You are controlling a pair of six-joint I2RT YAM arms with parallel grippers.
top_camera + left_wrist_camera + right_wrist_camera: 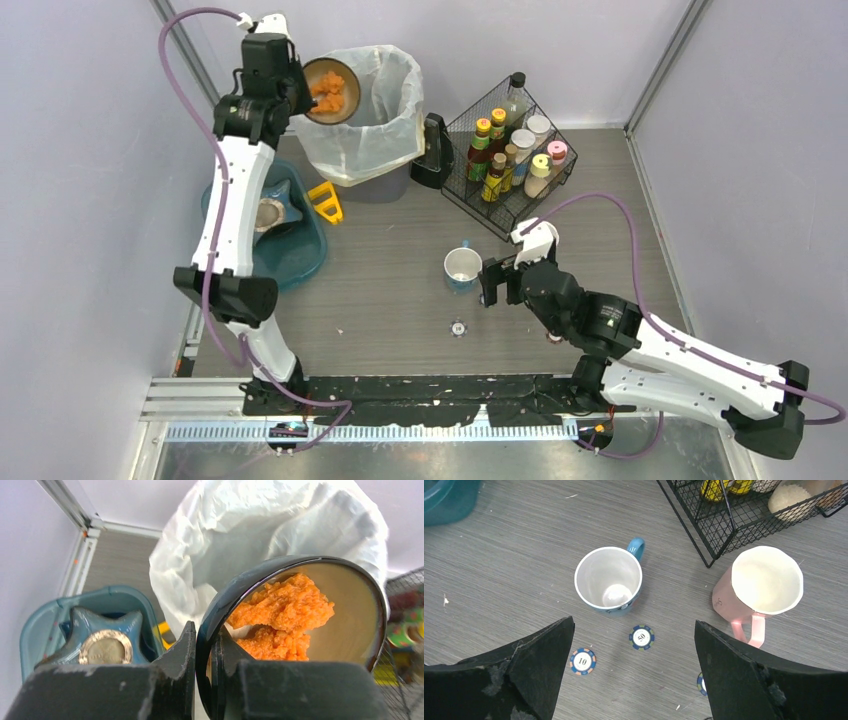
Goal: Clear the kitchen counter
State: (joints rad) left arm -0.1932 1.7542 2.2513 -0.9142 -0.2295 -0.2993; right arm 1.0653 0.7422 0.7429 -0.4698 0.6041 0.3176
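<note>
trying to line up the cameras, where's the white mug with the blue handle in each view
Top external: blue-handled mug, middle of the kitchen counter.
Left wrist: not in it.
Right wrist: mug just left of centre, above the 50 chip.
Shared landmark: teal tub, in all three views.
</note>
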